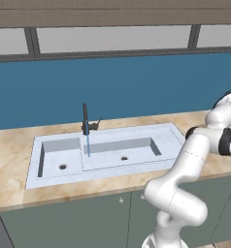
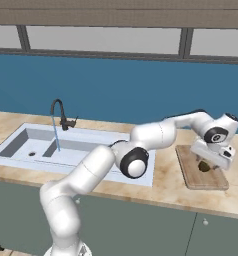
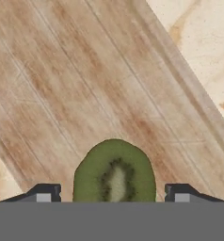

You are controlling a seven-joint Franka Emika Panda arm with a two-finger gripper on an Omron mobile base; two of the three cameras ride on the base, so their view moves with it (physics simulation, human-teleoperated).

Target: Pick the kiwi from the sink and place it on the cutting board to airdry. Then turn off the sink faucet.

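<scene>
Kiwi (image 3: 115,172) lies cut-face up on the cutting board (image 3: 62,84), low centre of the hand view — gripper (image 3: 113,192) spread clear of it, released to airdry. Sink faucet (image 2: 58,114) runs — lever next.

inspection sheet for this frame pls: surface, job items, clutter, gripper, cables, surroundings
Surface: marbled beige countertop.
Kiwi: on the cutting board, between the fingertips, gaps on both sides.
Sink: white double basin, no fruit seen in it.
Sink faucet: water stream running into the basin.
Clutter: nothing seen.
Gripper: open, over the board.
Cables: nothing seen.
Surroundings: blue back wall, grey cabinets below.
</scene>
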